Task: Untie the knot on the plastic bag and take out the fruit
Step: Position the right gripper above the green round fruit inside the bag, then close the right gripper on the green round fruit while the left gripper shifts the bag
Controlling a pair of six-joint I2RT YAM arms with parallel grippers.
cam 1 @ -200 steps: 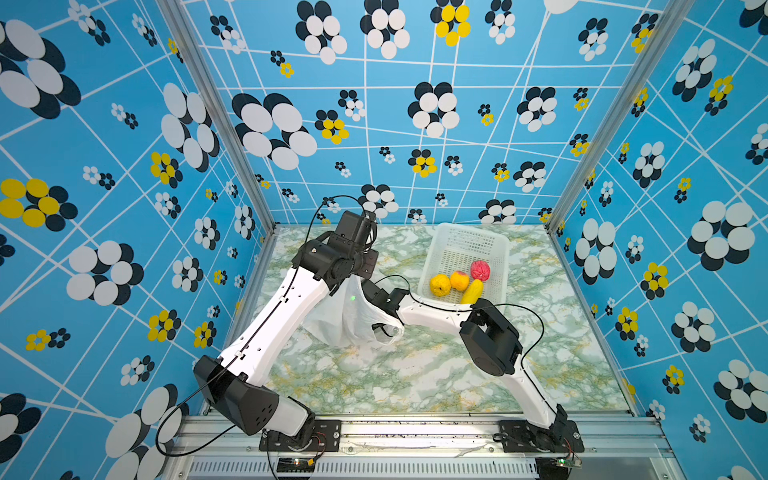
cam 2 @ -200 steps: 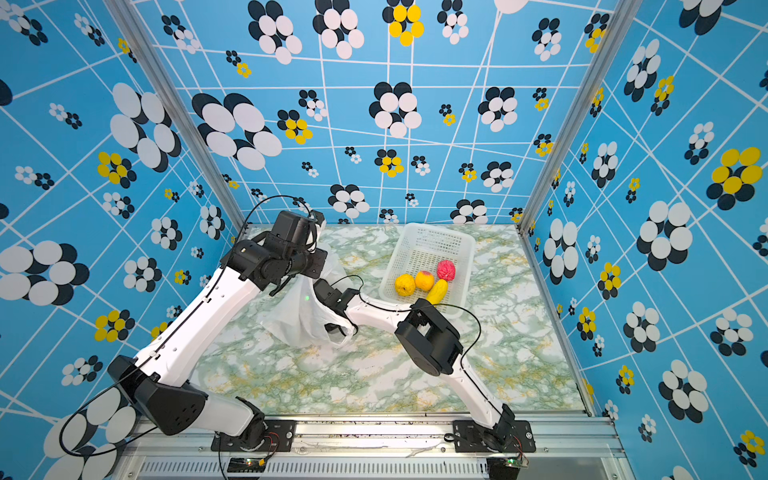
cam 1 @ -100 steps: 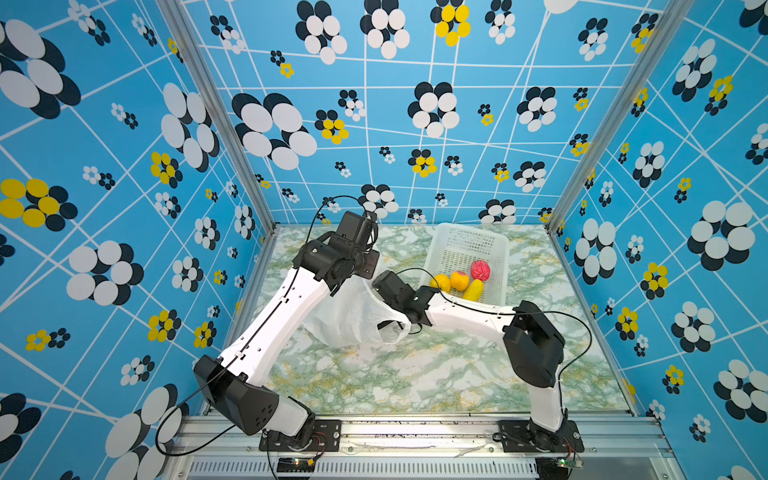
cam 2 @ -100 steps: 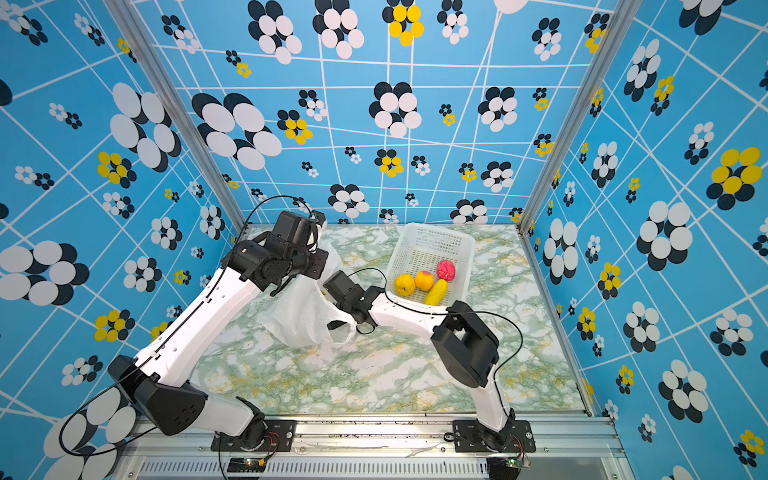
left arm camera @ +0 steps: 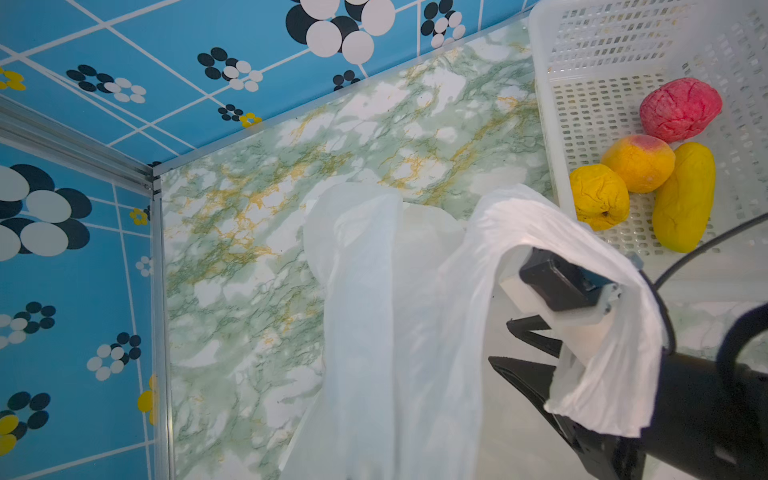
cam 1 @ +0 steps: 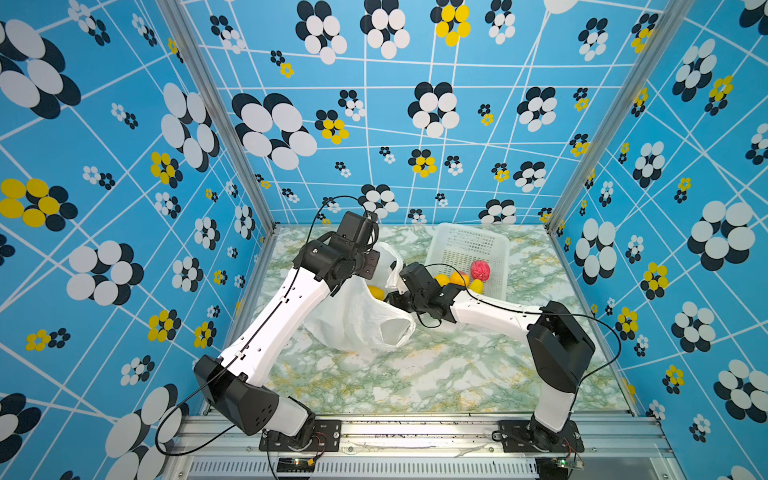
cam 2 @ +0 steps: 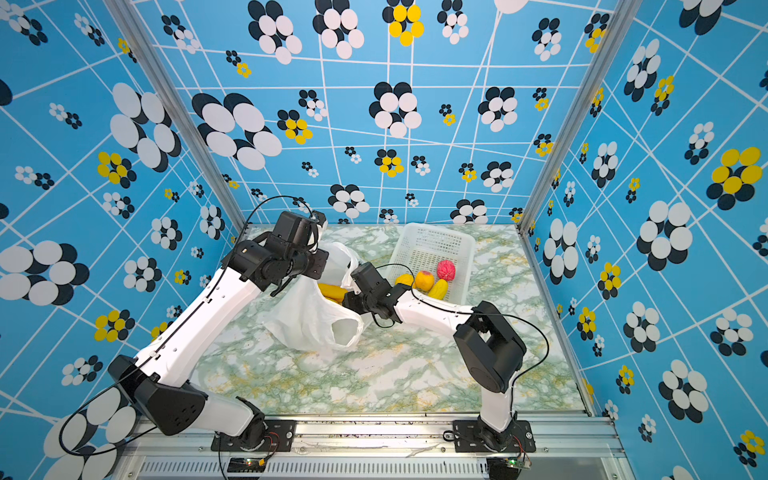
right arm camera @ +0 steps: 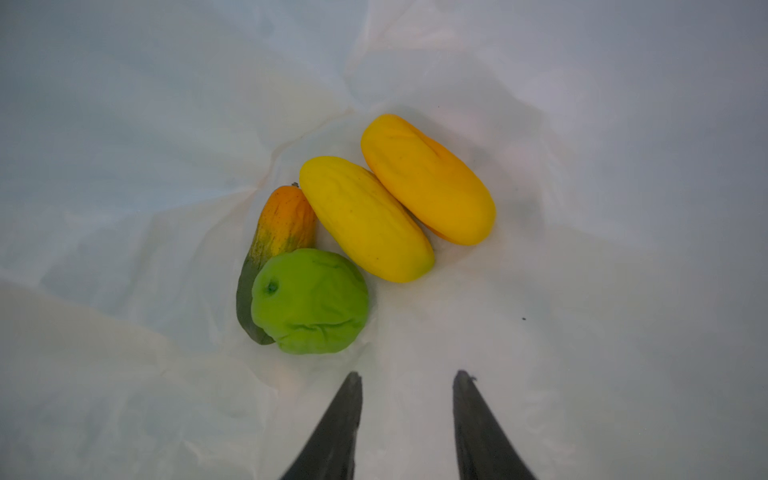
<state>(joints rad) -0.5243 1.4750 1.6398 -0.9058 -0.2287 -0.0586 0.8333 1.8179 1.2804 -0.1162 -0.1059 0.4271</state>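
The white plastic bag [cam 1: 357, 320] lies open on the marble table, its rim pulled up by my left gripper [cam 1: 368, 266], which is shut on it. In the left wrist view the plastic bag [left arm camera: 374, 291] hangs down, one loose handle draped over the right wrist. My right gripper [right arm camera: 407, 376] is inside the bag's mouth, open, with nothing between its fingers. Just ahead of it lies fruit: a green apple [right arm camera: 309, 301], a yellow long one [right arm camera: 365, 218], an orange-yellow one [right arm camera: 428, 178] and an orange-green one [right arm camera: 278, 232]. The knot is out of view.
A white perforated basket [cam 1: 440, 237] stands at the back right, just beside the bag. It holds a pink-red bumpy fruit [cam 1: 480, 270], a peach [left arm camera: 638, 164] and two yellow fruits. Blue patterned walls enclose the table on three sides.
The right arm's elbow has swung to the right and its gripper has shifted up toward the bag's mouth. The left arm has held still with the bag.
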